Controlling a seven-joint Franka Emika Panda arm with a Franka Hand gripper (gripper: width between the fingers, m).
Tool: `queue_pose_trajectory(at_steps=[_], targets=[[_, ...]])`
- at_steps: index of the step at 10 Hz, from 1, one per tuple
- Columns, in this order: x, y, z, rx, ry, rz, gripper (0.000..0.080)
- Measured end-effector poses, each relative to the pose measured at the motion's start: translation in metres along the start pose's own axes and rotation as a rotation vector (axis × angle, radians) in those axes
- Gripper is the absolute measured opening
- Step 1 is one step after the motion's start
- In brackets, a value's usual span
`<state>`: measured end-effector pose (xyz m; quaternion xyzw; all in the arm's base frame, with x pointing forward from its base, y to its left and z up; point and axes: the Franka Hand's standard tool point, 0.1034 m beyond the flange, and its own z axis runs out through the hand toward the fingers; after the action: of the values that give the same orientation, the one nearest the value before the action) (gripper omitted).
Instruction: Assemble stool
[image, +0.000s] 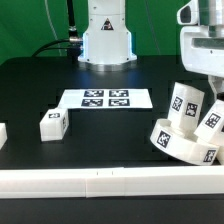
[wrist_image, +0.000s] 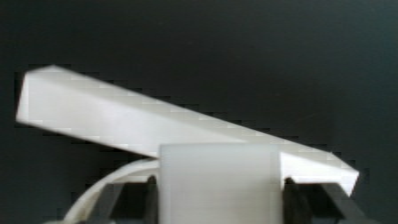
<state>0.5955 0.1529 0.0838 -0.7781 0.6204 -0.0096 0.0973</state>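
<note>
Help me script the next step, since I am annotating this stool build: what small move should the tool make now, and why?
Probably open the fingers and let go of the held leg. The tool is shut on that leg, which meets the tilted seat, but whether it is fully seated cannot be told. A second leg lies loose near the marker board.

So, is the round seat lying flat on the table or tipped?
Tipped. In the exterior view the seat has its tagged rim slanting against the table, not level, with a leg above it held in the claw.
</note>
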Motion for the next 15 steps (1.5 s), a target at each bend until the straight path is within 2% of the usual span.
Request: queue_pose_trajectory(at_steps=[2, 4, 5, 6, 7, 8, 10, 11, 13, 15], targets=[[0.004, -0.001, -0.003, 0.008, -0.021, 0.127, 0.0335], [0.002, 0.0, -0.001, 0.005, -0.022, 0.152, 0.0335], [0.002, 0.0, -0.001, 0.005, -0.022, 0.147, 0.0531], [0.001, 0.0, -0.002, 0.001, -0.023, 0.123, 0.0531], [-0.001, -0.002, -0.008, -0.001, -0.029, 0.086, 0.0628], [-0.002, -0.005, -0.016, 0.005, -0.033, 0.062, 0.0644], [-0.002, -0.004, -0.014, 0.004, -0.032, -0.005, 0.0648], [-0.002, -0.004, -0.013, 0.006, -0.032, -0.122, 0.0649], [-0.007, 0.004, -0.01, -0.045, -0.015, -0.451, 0.0649], [0.0, 0.003, -0.02, -0.061, -0.038, -0.722, 0.0649]])
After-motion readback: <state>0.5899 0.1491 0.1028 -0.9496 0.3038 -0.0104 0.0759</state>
